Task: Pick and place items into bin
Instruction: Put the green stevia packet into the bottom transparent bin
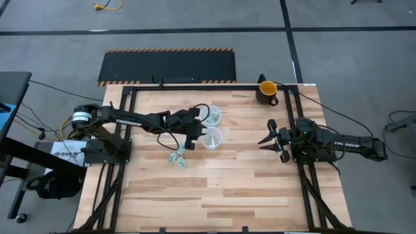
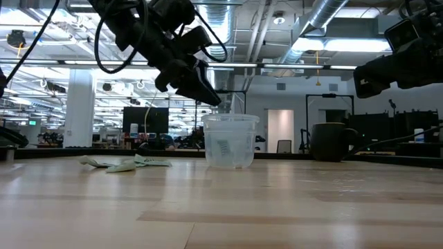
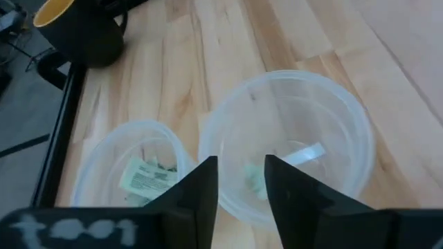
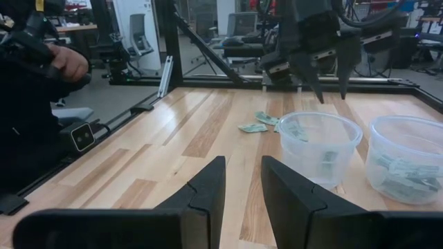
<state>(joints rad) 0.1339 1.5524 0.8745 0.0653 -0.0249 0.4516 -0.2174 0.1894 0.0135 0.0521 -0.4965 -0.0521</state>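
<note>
Left pincer (image 3: 240, 187) (fingers parted, empty) hangs over clear tub (image 3: 291, 97).

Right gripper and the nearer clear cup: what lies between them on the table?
Nothing: in the high view only bare wood separates the right gripper from the clear cup under the left gripper.

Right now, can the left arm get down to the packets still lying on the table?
Probably yes. The left gripper hangs over the near clear tub, jaws apart, nothing visibly held. The loose packets lie on bare wood close beside that tub, uncovered. The right gripper waits far off.
</note>
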